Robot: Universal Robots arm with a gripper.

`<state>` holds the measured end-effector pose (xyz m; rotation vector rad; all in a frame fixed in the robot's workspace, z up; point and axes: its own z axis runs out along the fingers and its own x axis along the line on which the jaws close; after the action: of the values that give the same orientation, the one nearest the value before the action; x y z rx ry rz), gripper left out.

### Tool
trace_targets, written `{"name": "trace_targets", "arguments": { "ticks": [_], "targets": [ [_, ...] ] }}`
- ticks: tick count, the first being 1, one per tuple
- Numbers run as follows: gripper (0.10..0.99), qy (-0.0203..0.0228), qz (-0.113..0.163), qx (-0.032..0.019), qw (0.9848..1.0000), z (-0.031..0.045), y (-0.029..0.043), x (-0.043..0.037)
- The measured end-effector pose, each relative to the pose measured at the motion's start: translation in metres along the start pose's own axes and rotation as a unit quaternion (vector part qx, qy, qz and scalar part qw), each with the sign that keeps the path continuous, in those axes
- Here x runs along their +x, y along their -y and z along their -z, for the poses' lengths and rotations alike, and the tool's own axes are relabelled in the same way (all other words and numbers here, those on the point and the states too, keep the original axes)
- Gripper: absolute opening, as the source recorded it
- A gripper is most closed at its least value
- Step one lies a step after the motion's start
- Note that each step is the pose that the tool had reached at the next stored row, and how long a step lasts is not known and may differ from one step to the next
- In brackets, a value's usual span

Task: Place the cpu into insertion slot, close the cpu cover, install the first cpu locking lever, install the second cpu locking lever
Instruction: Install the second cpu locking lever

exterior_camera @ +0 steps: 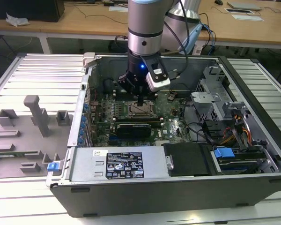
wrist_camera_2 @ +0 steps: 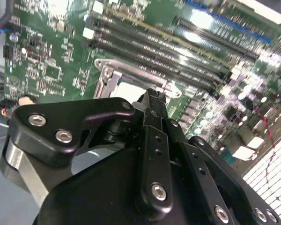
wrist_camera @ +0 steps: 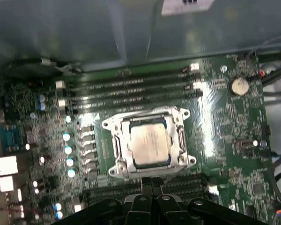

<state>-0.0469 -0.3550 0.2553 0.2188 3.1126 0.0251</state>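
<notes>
Your gripper (wrist_camera: 151, 183): fingers (wrist_camera_2: 152, 105) pressed together, nothing between them, tips poised just above the socket's near edge in the first wrist view. Your cpu (wrist_camera: 149, 144): seated flat in the insertion slot (wrist_camera: 118, 149). Your cpu cover (wrist_camera: 182, 140): down over the chip, its silver frame ringing the metal top. Motherboard (wrist_camera: 234, 136): green, 4 long black memory slots (wrist_camera: 131, 89) beyond the socket. In the exterior view the arm (exterior_camera: 147, 28) stands upright inside the open computer case (exterior_camera: 178, 192)

One cpu (wrist_camera: 150, 144), one cpu cover (wrist_camera: 149, 142), one black card (exterior_camera: 136, 127), one coin cell (wrist_camera: 239, 86).
</notes>
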Motion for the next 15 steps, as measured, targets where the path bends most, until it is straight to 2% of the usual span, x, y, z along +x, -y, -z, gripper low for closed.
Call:
{"name": "trace_targets", "arguments": {
  "ticks": [3, 6, 9, 15],
  "targets": [
    [0.106, -0.0003, 0.000, -0.0023, 1.0000, -0.0033, 0.0064, -0.0008],
    [0.106, -0.0016, 0.000, -0.0112, 0.9999, -0.0080, 0.0084, 0.0001],
    [0.106, -0.0024, 0.000, -0.0175, 0.9998, -0.0137, 0.0112, 0.0040],
    [0.106, -0.0028, 0.000, -0.0195, 0.9998, -0.0240, 0.0133, 0.0103]
  ]
}}
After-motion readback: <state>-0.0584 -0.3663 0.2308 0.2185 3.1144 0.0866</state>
